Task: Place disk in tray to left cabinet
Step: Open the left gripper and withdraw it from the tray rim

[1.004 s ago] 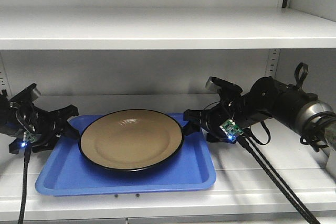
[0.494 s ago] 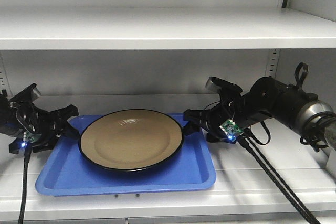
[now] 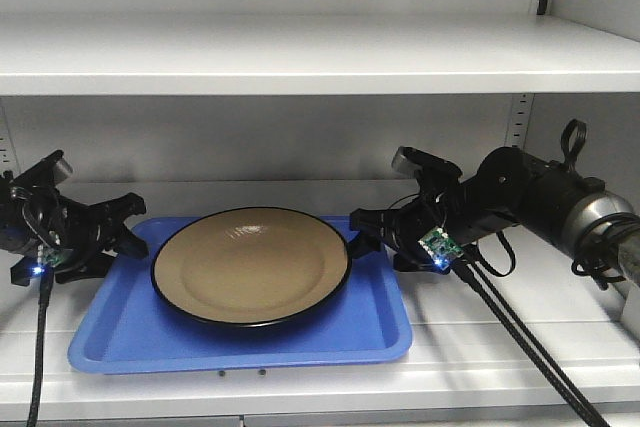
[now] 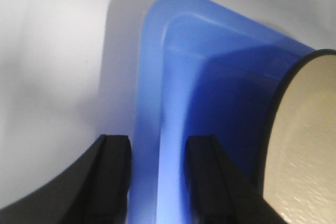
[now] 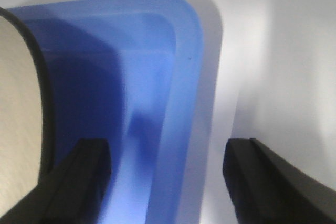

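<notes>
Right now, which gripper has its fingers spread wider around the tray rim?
The right gripper: its fingers stand far apart across the tray rim; the left gripper straddles it narrowly.

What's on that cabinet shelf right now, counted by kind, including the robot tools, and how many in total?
Disk: 1
Tray: 1
Tools: 2, the left tool and the right tool, both open, one at each end of the tray
Total: 4, all on the left cabinet shelf

Glossy tan disk point(image 3: 250, 265); smooth blue plastic tray point(image 3: 135, 332); matt grey, probably metal, left cabinet point(image 3: 300, 52).
</notes>
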### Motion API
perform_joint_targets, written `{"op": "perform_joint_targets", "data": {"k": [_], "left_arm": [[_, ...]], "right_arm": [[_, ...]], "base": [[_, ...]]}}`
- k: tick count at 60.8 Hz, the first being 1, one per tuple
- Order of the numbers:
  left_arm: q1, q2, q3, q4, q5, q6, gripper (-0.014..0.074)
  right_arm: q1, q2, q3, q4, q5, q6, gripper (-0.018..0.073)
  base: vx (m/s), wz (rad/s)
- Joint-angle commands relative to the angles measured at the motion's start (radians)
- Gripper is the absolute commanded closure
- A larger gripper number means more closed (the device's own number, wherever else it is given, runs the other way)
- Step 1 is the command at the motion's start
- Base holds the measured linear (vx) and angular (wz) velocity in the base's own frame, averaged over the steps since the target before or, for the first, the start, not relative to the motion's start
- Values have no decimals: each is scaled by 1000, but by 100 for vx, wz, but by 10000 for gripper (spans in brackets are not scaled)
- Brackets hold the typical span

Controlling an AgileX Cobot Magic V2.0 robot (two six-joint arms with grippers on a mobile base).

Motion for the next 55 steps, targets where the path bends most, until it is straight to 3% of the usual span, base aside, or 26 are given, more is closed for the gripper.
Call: {"op": "perform_joint_targets", "data": {"k": [1,14,32,45,55], "left_arm": [[7,-80,-29,-53,-36,3,216],[23,-160,56,-48,-73,15,216],[43,-360,359,-41,-309,29,216],[43,-598,633,-27,-534,29,216],[43,-796,804,-5,-633,29,216]], "right_arm": [[-6,-60,-30,12,-17,-7,27],[-6,-60,-30,13,-17,-7,27],[-6,-60,-30,13,-17,-8,27],[-6,-60,-30,13,-17,-8,27],[-6,-60,-30,13,-17,-7,27]], "base": [[0,0],[0,0],[0,0],[0,0],[0,0]]}}
